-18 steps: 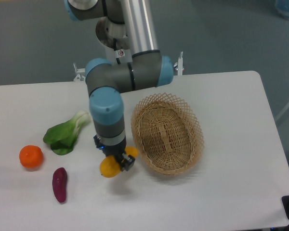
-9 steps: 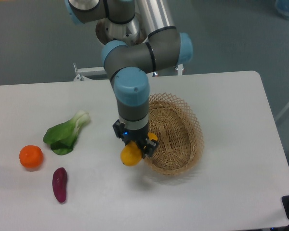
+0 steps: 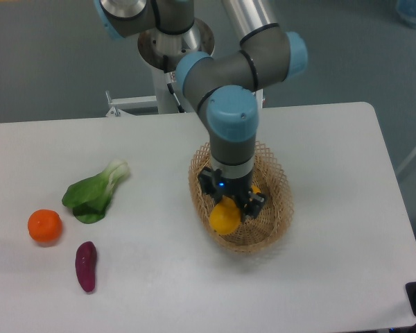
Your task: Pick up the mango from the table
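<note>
My gripper [image 3: 230, 208] is shut on the yellow-orange mango [image 3: 225, 217] and holds it above the inside of the woven basket [image 3: 277, 182], clear of the white table [image 3: 333, 277]. The mango's upper part is hidden between the dark fingers. The arm reaches down from the top of the view over the basket's left half.
On the left of the table lie a green bok choy [image 3: 93, 193], a round orange tangerine [image 3: 44, 226] and a dark purple sweet potato [image 3: 86, 266]. The wicker basket stands mid-table under the gripper.
The gripper has carried the mango to the right, from beside the basket's left rim to over the basket's inside. The other items have not moved.
</note>
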